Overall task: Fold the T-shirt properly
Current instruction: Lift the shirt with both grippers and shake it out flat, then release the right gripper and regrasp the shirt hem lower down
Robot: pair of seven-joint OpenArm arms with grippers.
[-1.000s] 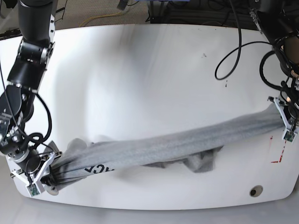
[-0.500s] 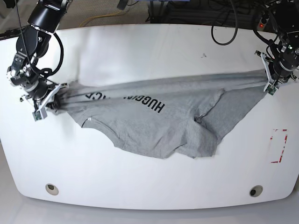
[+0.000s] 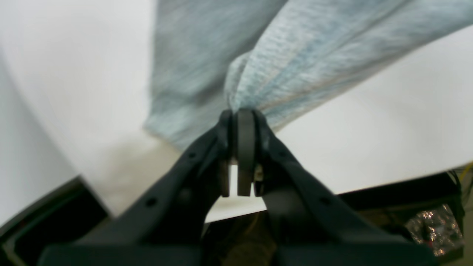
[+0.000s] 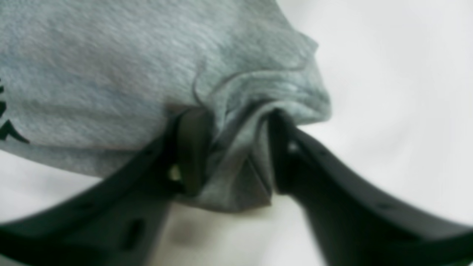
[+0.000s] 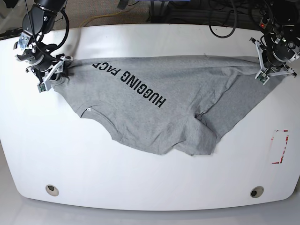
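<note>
1. Your shirt (image 5: 187,101) reads "HUGGING FACE" in black block capitals, running diagonally.
2. It is soft heather-grey knit, spread across the far half of the white table (image 5: 140,178), its near edge rumpled.
3. Your left tool (image 3: 240,114) is clenched on a bunched corner.
4. Your right tool (image 4: 232,147) stands parted, fabric gathered between its fingers.

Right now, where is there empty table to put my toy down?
The near half of the white table, below the T-shirt, is bare. The far strip is crowded: the right gripper and left gripper are at the shirt's corners.
</note>
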